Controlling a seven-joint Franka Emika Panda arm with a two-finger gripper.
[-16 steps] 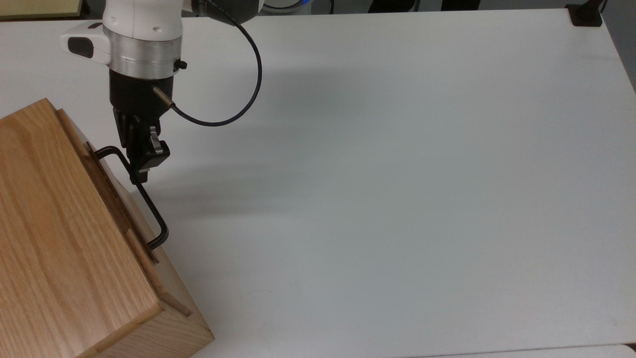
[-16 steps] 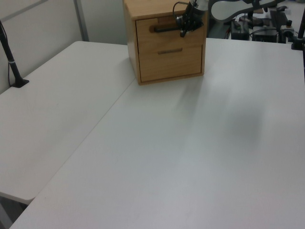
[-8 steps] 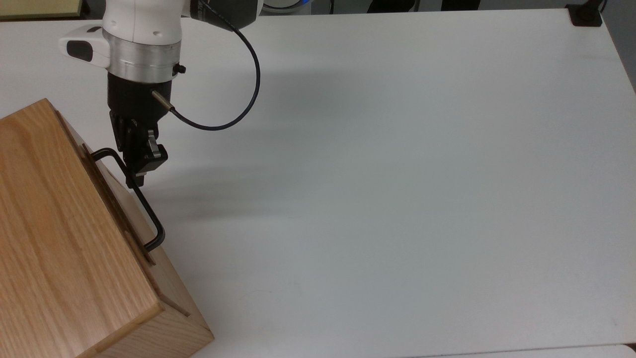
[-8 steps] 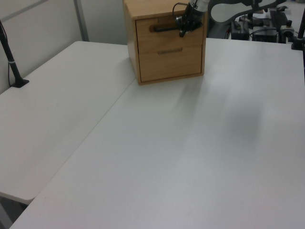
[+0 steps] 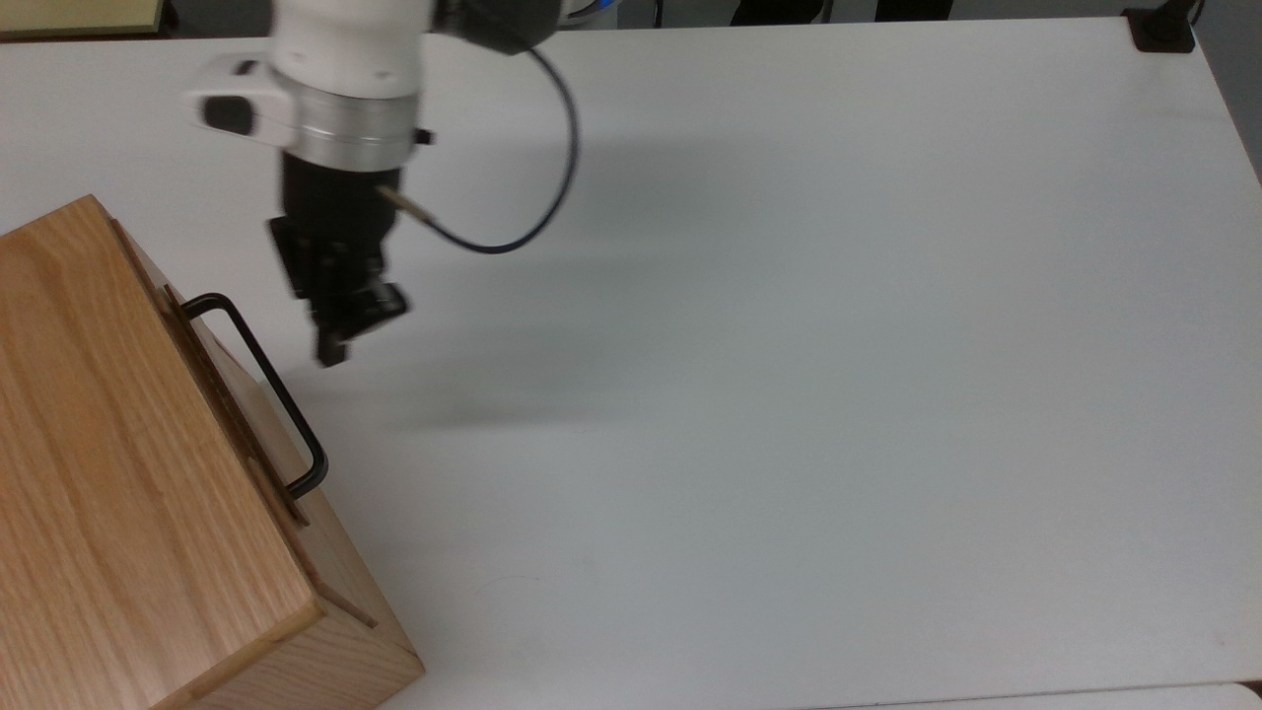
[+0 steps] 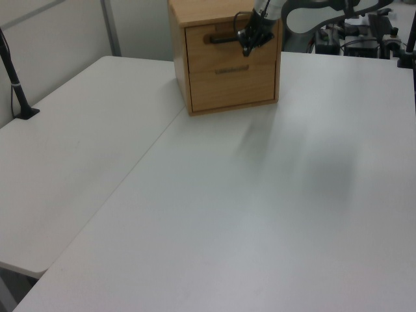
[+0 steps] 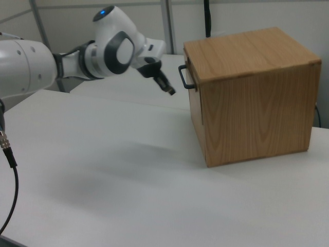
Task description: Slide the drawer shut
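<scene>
The drawer (image 5: 229, 409) is the upper one in a light wooden cabinet (image 5: 108, 463) at the top view's left, and its front sits about flush with the cabinet face. Its black bar handle (image 5: 266, 380) sticks out toward the table. My gripper (image 5: 340, 335) hangs just right of the handle's far end, apart from it and holding nothing. In the left view the gripper (image 6: 247, 40) is in front of the drawer (image 6: 218, 51), near the right end of the handle (image 6: 221, 39). In the right view the gripper (image 7: 169, 90) is a short gap left of the handle (image 7: 183, 77).
A second, lower drawer (image 6: 231, 81) sits under the first. The white table (image 5: 789, 345) stretches wide to the top view's right. A black clamp post (image 6: 16, 84) stands at the left view's left edge. A black cable (image 5: 532, 197) loops from the wrist.
The drawer front slid slightly into the cabinet, then the gripper left the handle and moved to the top view's right. The handle now stands free.
</scene>
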